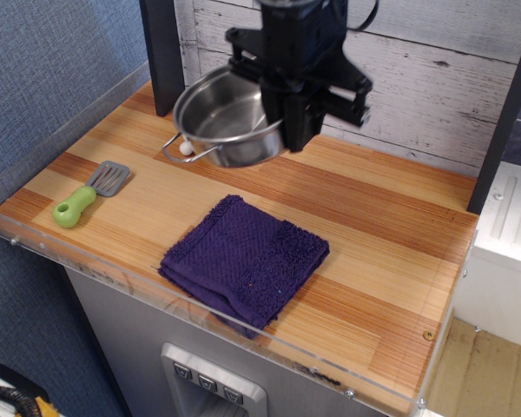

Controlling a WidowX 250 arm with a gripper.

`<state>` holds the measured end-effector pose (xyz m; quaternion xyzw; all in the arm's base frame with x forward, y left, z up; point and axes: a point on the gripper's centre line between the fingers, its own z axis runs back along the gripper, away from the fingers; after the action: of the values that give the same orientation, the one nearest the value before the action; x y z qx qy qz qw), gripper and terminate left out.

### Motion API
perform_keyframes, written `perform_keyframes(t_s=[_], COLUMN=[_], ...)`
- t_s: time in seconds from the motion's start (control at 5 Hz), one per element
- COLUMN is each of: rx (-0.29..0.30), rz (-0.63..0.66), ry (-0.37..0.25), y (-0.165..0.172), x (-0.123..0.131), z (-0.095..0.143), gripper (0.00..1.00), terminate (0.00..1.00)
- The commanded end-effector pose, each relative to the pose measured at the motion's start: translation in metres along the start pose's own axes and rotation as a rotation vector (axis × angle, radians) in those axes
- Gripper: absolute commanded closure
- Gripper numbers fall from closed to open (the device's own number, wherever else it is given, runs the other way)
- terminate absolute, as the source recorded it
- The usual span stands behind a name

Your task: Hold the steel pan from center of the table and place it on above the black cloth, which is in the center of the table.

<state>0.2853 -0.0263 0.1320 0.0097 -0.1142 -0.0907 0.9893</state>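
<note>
Presently the gripper [282,130] is clamped on the right-hand rim of the steel pan [226,117], which hangs clear of the table [373,252] and slightly tilted, its open mouth turned toward the viewer. Gripping at the rim rather than at a handle appears to be what lets the low-sided vessel be carried in one pinch; the far side sags a little as a result. One wire loop handle [189,155] shows on the pan's left, well away from the gripper.

The black cloth [243,259] lies flat below and nearer the viewer than the gripper, well apart from the pan, bare on top. My judgement: the carry is under way and the pan has yet to be brought over the cloth and lowered.

Count: one pan, one cloth, one gripper. To the gripper's left and lower lies one spatula with a green handle [87,195]. A small white object [186,148] peeps out just beneath the pan by the handle; what it is cannot be told from here.
</note>
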Motion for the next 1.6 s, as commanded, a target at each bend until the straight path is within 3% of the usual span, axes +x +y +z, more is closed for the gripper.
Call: perform_keyframes(t_s=[0.0, 0.4, 0.6, 1.0, 1.2, 1.4], rx=[-0.002, -0.032, -0.009, -0.002, -0.026, -0.033], rz=[0.013, -0.024, -0.053, -0.065, -0.055, -0.04], ry=[-0.031, 0.044, 0.046, 0.057, 0.067, 0.074], y=[0.003, -0.012, -0.022, -0.026, -0.024, -0.021], x=[-0.022, -0.033, -0.041, -0.045, -0.049, -0.05], z=[-0.008, -0.049, -0.064, -0.069, -0.071, -0.07], gripper=[1.0, 1.0, 1.0, 1.0, 1.0, 0.0], terminate=[0.0, 0.0, 0.0, 0.0, 0.0, 0.0])
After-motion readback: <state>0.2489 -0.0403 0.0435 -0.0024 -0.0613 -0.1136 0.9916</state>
